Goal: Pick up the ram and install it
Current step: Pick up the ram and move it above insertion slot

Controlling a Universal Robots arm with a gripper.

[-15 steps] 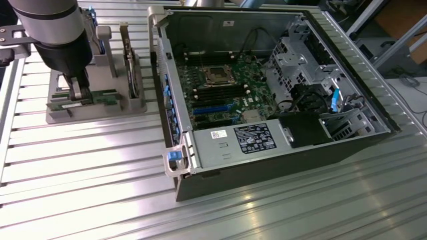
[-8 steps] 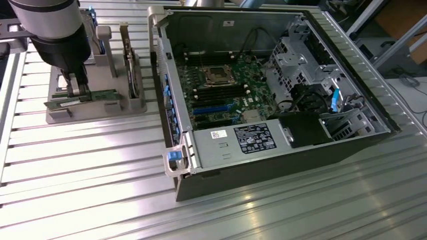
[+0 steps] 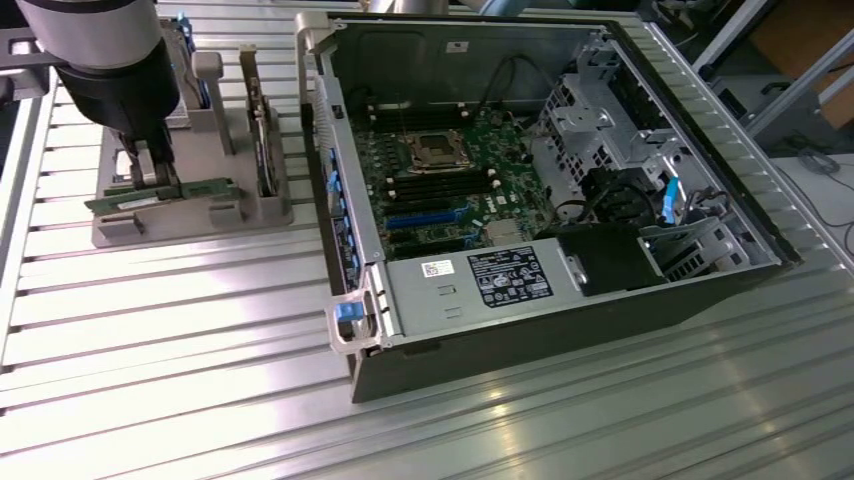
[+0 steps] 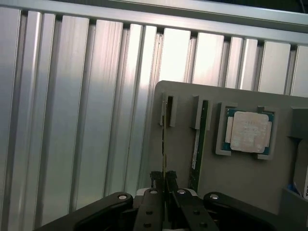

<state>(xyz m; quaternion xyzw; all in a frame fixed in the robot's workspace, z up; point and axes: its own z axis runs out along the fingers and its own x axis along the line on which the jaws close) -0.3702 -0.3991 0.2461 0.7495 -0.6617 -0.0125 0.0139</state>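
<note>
The ram [image 3: 160, 195] is a thin green stick with a white label, standing on edge in a slot of the grey holder [image 3: 187, 222] at the exterior view's left. In the wrist view its narrow edge [image 4: 163, 139] runs up from between my fingers. My gripper [image 3: 144, 178] comes down from above and is shut on the ram near its middle. The black fingertips [image 4: 155, 180] press on both sides of the board at my gripper [image 4: 163, 180]. I cannot tell whether the ram has left its slot.
A second green stick [image 4: 197, 144] stands in the neighbouring slot, and a silver CPU [image 4: 249, 131] lies in its own pocket. A card with a metal bracket [image 3: 262, 135] stands in the holder. The open computer case [image 3: 747, 215] with its motherboard [image 3: 441, 180] lies at the exterior view's right, on ribbed aluminium table [image 3: 160, 340].
</note>
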